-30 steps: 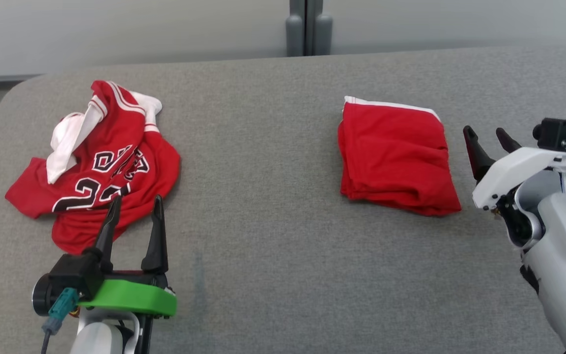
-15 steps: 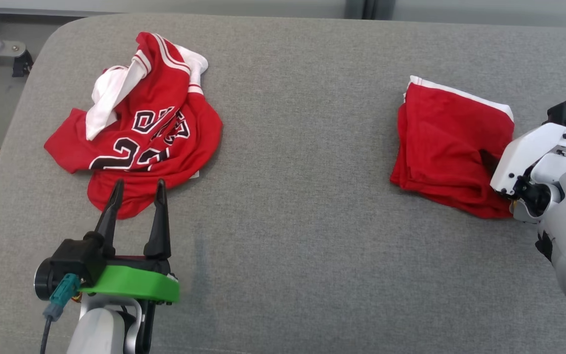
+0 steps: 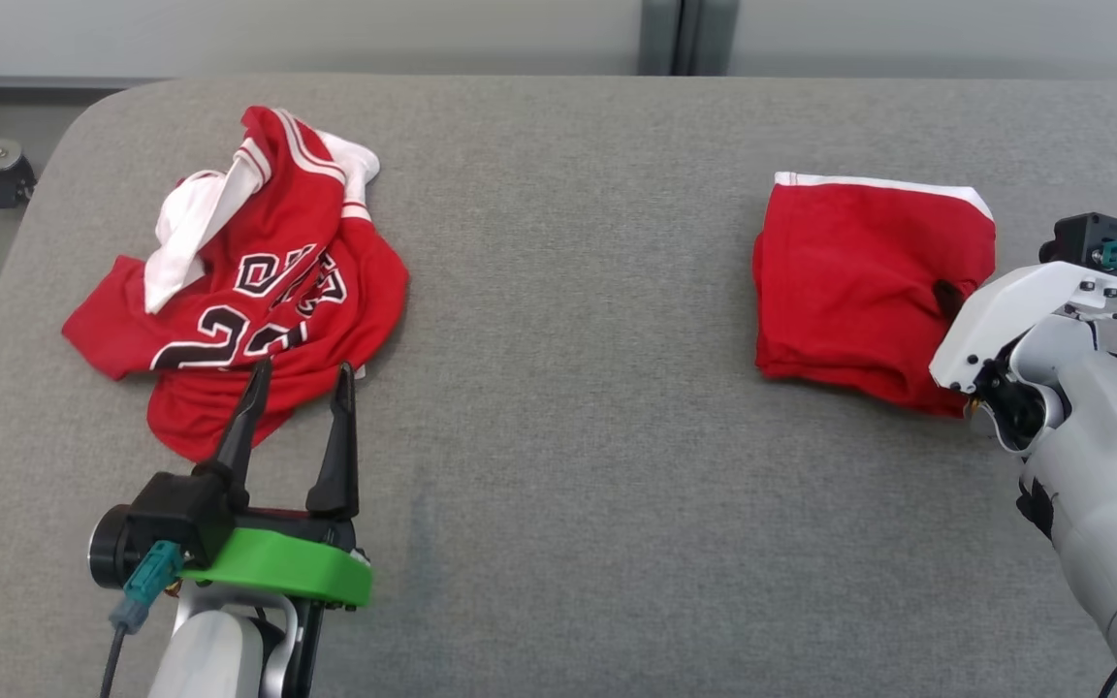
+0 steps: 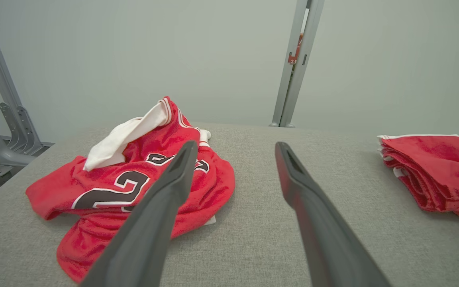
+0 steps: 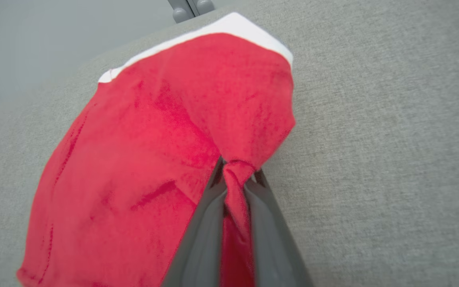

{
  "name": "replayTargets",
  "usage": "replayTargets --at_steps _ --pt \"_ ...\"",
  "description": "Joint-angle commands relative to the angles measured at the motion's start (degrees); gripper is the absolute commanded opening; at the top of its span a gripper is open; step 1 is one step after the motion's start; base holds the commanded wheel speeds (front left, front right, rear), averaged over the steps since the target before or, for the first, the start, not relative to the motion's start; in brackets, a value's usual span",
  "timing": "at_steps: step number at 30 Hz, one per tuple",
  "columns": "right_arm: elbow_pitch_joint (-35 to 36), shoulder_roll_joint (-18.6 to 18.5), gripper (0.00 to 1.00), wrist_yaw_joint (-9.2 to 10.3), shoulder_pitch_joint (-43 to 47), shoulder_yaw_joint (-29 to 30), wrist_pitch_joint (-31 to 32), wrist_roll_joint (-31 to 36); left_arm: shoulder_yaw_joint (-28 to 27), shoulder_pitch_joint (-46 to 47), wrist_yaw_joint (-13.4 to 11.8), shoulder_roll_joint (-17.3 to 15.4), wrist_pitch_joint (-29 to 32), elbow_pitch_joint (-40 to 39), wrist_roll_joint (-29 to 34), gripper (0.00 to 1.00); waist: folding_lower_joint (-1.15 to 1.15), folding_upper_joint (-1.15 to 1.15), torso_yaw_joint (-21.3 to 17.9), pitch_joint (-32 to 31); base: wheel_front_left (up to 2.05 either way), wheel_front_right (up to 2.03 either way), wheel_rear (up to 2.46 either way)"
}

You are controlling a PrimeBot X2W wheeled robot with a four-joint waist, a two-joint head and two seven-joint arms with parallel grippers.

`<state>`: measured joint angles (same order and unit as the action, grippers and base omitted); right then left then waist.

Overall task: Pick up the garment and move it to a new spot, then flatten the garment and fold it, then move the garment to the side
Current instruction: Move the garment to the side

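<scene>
Red garment [image 3: 859, 291], seemingly folded, pinched by right gripper [image 5: 235, 169], left gripper [image 3: 304, 368] spread, empty

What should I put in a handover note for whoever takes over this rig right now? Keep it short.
Left tool: open, holding nothing, pointing at the near edge of the crumpled jersey.
Right tool: shut on the right edge of the folded red garment, cloth bunched between its fingers.
Things: both garments lie on the grey table, the jersey at the left and the folded one at the right.
Done: the red garment is folded.
Left: probably finish placing it aside and release it. The jersey is not yet flattened or folded.
</scene>
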<state>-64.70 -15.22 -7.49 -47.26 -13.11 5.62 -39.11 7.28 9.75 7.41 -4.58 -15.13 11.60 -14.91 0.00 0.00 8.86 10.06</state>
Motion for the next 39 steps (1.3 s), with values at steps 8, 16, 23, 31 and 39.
replayTargets --at_steps 8,16,23,31,39 --pt "0.49 -0.51 0.0 0.0 2.02 -2.71 -3.14 -2.22 3.84 0.72 0.16 -1.04 -0.01 0.45 -0.69 1.0 0.0 0.0 -10.05 -3.8 0.0 0.0 0.0" --pt "2.45 -0.74 0.0 0.0 3.71 -5.51 -4.98 -4.98 6.63 2.28 0.16 -0.87 -0.01 1.69 -1.05 1.0 0.0 0.0 -17.06 -3.47 0.0 0.0 0.0" --pt "4.17 -0.98 0.0 0.0 3.81 -7.63 -6.23 -7.44 8.76 3.44 0.16 -0.95 -0.01 2.3 -1.11 1.0 0.0 0.0 -19.69 -1.36 0.0 0.0 0.0" --pt "6.53 -5.0 0.0 0.0 -1.23 -11.56 -6.28 -7.72 11.64 6.99 0.16 -2.73 -0.01 1.43 -0.88 1.0 0.0 0.0 -17.93 6.91 0.0 0.0 0.0" --pt "6.05 -12.53 0.0 0.0 -10.6 -15.97 -4.81 -4.27 14.31 11.73 0.16 -4.44 -0.01 -0.16 -1.07 1.0 0.0 0.0 -13.56 18.41 0.0 0.0 0.0"
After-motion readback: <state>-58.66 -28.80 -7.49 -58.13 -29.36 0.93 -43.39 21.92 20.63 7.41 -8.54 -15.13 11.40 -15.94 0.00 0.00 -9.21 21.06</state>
